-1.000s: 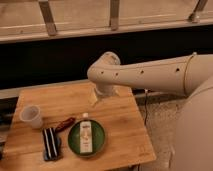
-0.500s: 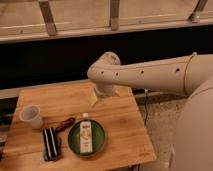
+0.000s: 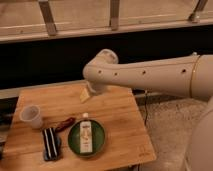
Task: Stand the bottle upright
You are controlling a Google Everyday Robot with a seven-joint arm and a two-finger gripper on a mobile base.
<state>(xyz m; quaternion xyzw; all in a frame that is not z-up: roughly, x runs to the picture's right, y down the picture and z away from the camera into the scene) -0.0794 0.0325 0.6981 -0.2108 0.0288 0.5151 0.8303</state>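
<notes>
The bottle (image 3: pixel 86 133) is small and cream with a white cap and a greenish label. It lies on its side across a green plate (image 3: pixel 75 141) near the front of the wooden table (image 3: pixel 117 120), cap pointing away from me. My gripper (image 3: pixel 85 95) hangs from the cream arm above the middle of the table, well behind and above the bottle. It touches nothing.
A translucent plastic cup (image 3: pixel 31 116) stands at the table's left. A black rectangular object with white stripes (image 3: pixel 50 143) lies left of the plate. A small red object (image 3: pixel 65 124) lies between them. A dark wall and window ledge run behind the table.
</notes>
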